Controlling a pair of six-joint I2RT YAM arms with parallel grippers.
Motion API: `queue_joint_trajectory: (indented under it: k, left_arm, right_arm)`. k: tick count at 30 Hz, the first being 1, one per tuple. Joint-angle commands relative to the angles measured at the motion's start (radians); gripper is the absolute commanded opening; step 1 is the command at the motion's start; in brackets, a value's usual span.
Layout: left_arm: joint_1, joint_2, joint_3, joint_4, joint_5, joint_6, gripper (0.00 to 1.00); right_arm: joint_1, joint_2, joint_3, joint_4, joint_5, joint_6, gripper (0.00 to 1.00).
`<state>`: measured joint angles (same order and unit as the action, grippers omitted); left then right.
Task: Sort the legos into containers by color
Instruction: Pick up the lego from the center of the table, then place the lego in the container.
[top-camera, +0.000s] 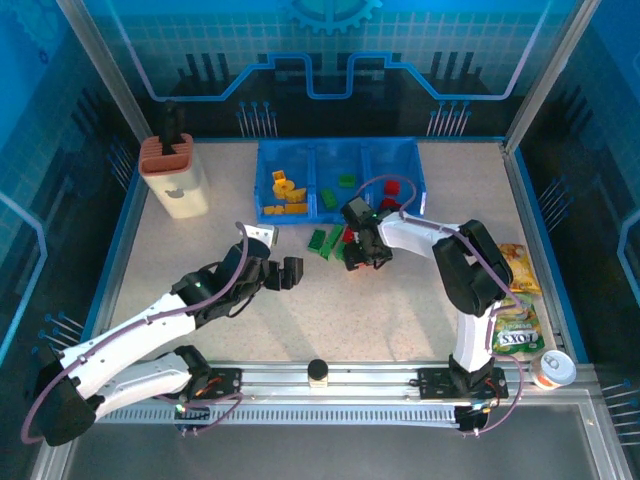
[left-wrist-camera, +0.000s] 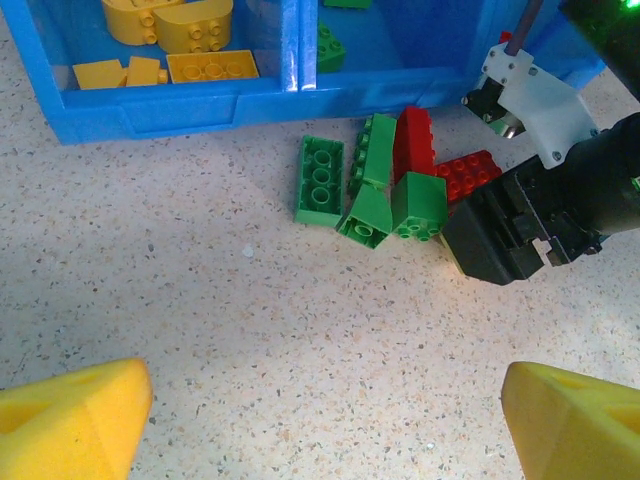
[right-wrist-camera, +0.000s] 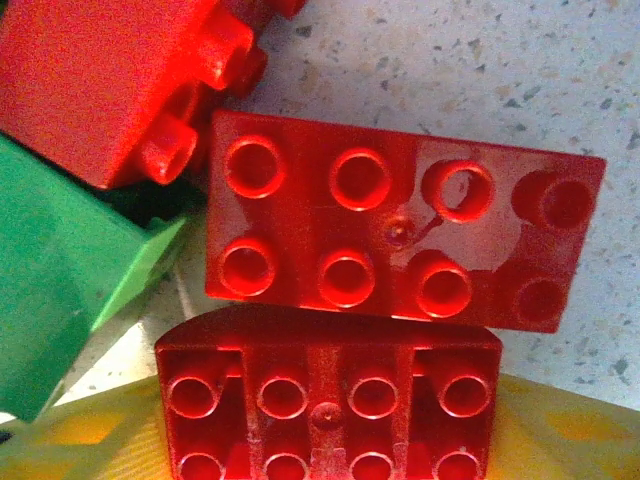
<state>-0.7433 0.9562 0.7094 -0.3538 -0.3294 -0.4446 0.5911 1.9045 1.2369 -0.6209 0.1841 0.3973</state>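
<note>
flat green brick (left-wrist-camera: 320, 178) points its long axis at the blue bin (left-wrist-camera: 250, 108).

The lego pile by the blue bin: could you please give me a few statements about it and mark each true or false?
The yellow legos lie in the blue bin's left compartment. True.
The right claw is at the loose pile. True.
The loose pile is all yellow. False: it is green and red.
The left claw is clamped shut. False: it is open and empty.
</note>
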Motion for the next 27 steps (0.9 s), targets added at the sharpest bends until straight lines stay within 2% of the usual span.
queue_joint_trajectory:
  k: [1, 8, 16, 23, 27]
  left_arm:
    - [0.003, -0.001, -0.016, 0.006, -0.027, -0.008, 0.91]
    - [0.004, -0.002, -0.028, 0.000, -0.031, -0.017, 0.90]
    - [0.003, -0.030, -0.059, -0.011, -0.033, -0.048, 0.89]
    - [0.002, -0.050, -0.119, 0.004, -0.016, -0.093, 0.87]
    - [0.002, -0.045, -0.160, 0.032, 0.001, -0.129, 0.86]
  right_arm:
    - [0.020, -0.010, -0.008, -0.022, 0.024, 0.016, 0.66]
    - [0.033, -0.099, -0.055, -0.025, 0.046, 0.037, 0.57]
    - [0.021, -0.240, -0.076, -0.057, 0.092, 0.032, 0.57]
    - [-0.049, -0.276, -0.025, -0.083, 0.097, -0.001, 0.57]
    - [-0.119, -0.268, 0.028, -0.066, 0.050, -0.017, 0.56]
